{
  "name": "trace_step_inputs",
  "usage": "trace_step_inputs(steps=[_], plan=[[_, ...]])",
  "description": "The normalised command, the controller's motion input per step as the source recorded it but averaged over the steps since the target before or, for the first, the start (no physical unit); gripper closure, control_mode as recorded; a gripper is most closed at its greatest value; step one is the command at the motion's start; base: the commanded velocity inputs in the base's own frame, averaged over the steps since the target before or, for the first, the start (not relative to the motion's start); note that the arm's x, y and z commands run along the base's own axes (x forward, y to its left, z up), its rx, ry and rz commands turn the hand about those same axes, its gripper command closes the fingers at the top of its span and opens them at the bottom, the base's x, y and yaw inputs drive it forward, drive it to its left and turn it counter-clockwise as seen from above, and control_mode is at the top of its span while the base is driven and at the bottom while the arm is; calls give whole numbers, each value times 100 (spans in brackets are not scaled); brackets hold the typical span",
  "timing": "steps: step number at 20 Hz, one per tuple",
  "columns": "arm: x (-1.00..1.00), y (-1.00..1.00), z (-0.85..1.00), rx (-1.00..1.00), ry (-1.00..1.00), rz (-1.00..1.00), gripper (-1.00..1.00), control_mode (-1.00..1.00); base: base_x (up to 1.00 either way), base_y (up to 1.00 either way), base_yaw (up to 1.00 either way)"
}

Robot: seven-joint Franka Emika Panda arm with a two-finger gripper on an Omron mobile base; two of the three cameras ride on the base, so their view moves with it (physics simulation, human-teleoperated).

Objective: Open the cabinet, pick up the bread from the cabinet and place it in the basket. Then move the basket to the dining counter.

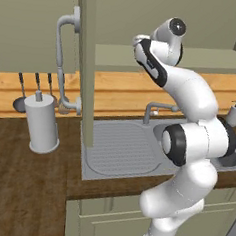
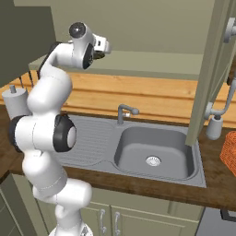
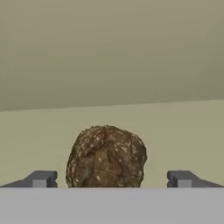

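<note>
The cabinet [image 1: 195, 58] stands open, its door [image 1: 86, 62] swung out edge-on with the curved grey handle [image 1: 62, 50] on its left face; in the right base view a second open door [image 2: 207, 69] is at the right. My arm reaches up to the cabinet's shelf [image 2: 152, 60]. In the hand view the bread [image 3: 106, 155], a dark brown lumpy ball, lies on the shelf floor. My gripper [image 3: 111, 179] is open, one fingertip [image 3: 41, 178] on each side of the bread with a gap to it. A corner of the orange basket [image 2: 229, 152] shows at the right edge. The dining counter is out of view.
Below the cabinet is a dark wood worktop [image 1: 24, 193] with a grey steel sink [image 2: 154, 150] and faucet [image 2: 124, 111]. A paper towel roll and hanging utensils [image 1: 21, 95] are at the left. A soap dispenser [image 1: 234, 113] stands right of the sink.
</note>
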Motion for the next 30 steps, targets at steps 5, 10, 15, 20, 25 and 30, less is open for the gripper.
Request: trace_step_inputs(steps=[5, 10, 15, 20, 25, 30], plan=[[47, 0, 0, -6, 9, 0, -100, -100, 0, 0, 0], [8, 0, -9, -6, 3, 0, -100, -100, 0, 0, 0], [23, 12, -19, -3, 1, 0, -100, -100, 0, 0, 0], [26, 9, -16, 0, 0, 1, -100, -100, 0, 0, 0], [28, 0, -7, 0, 0, 0, -100, -100, 0, 0, 0], [-3, -17, -62, -4, 6, 0, -100, -100, 0, 0, 0]])
